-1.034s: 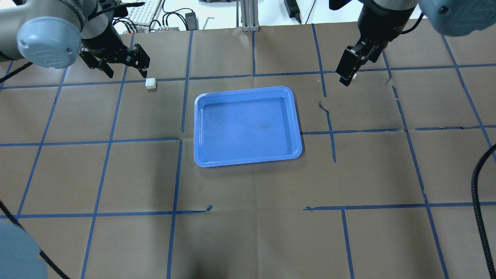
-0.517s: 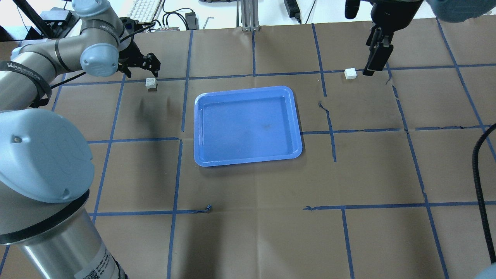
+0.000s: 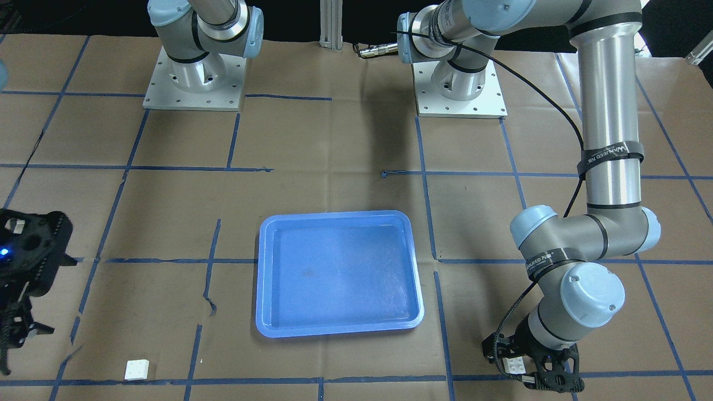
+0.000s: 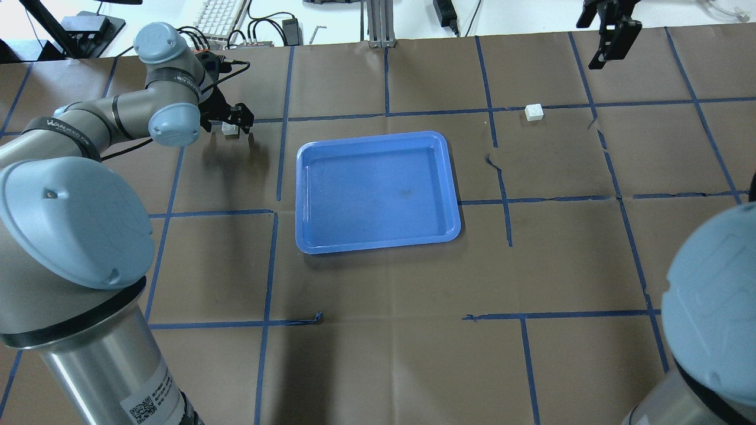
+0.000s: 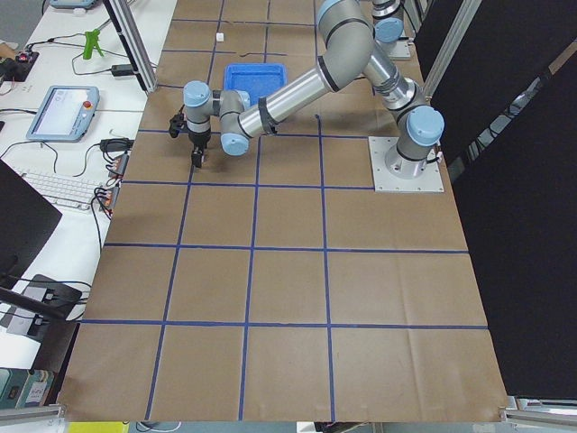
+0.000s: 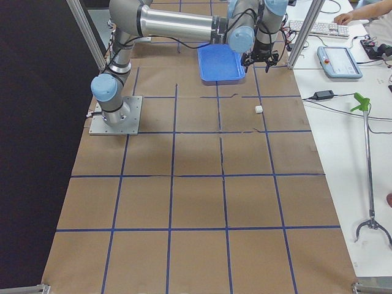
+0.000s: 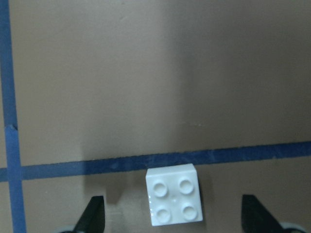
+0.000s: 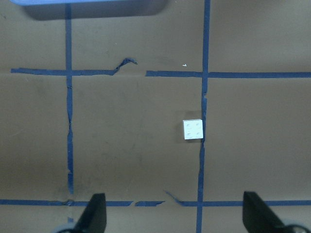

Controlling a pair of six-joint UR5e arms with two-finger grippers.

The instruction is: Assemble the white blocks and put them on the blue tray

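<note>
At mid-tabletop (image 4: 390, 366), flat on brown paper gridded with blue tape (image 4: 331, 117): the blue tray (image 4: 378, 192), raised rim all round, long sides running from the robot's left to its right. Off the tray's far corner on the robot's left, well apart from the rim, studs-up on the paper and just on the tray side of a tape line: one of the white blocks (image 7: 174, 194). Straddled by the left jaws, spread wide, one black tip on either side, a strip of bare paper showing between each tip and the block; no contact, no grip. Reaching out to that spot, low over the paper with the wrist turned down: the left arm (image 4: 106, 121). Off the tray's other far corner, on the robot's right, likewise well clear of the rim and alone on the paper just beside a tape line: the second white block (image 4: 534, 112), studs-up and square to the grid. Farther from the tray than that block, and raised high above the tabletop: the right jaws, also spread wide, gripping nothing, both tips at the bottom edge of the right wrist view with the block small and far below. Neither block on the tray, nor joined to the other.
</note>
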